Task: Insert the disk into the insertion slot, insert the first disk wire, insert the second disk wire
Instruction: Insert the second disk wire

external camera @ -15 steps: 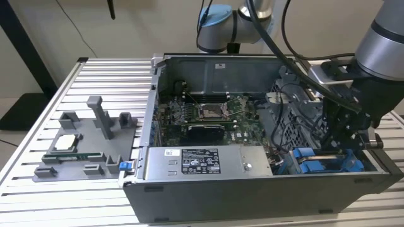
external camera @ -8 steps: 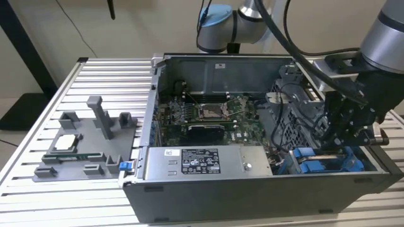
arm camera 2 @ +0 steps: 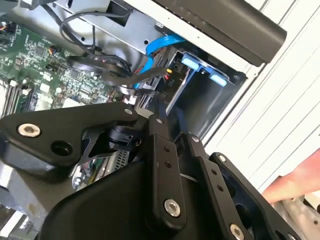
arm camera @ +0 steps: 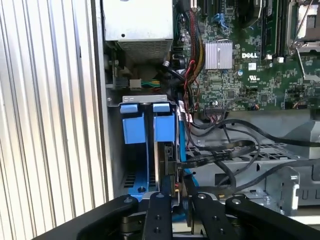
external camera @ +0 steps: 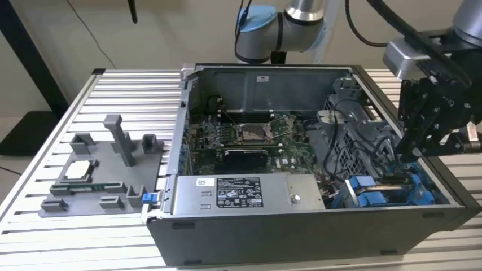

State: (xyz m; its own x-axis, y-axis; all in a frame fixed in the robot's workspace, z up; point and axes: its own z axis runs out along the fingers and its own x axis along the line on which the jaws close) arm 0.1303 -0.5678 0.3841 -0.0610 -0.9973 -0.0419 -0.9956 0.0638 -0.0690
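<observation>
At the exterior view's lower right, the disk [external camera: 388, 189] sits edge-up in the insertion slot [external camera: 421, 195], its connector edge reachable from above. The tool [arm camera: 176, 192] hangs just over it, fingers open, with no wire plug held between them.

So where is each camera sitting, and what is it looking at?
Exterior view: off the arm, above the table, looking down into the open computer case; it shows the robot arm and the gripper over the blue drive carriers.
First wrist view: on the wrist, looking past the gripper at the blue drive carriers and the circuit board.
Second wrist view: on the wrist, looking along the gripper's black links at the drive bay.
All three share the blue carriers.
</observation>
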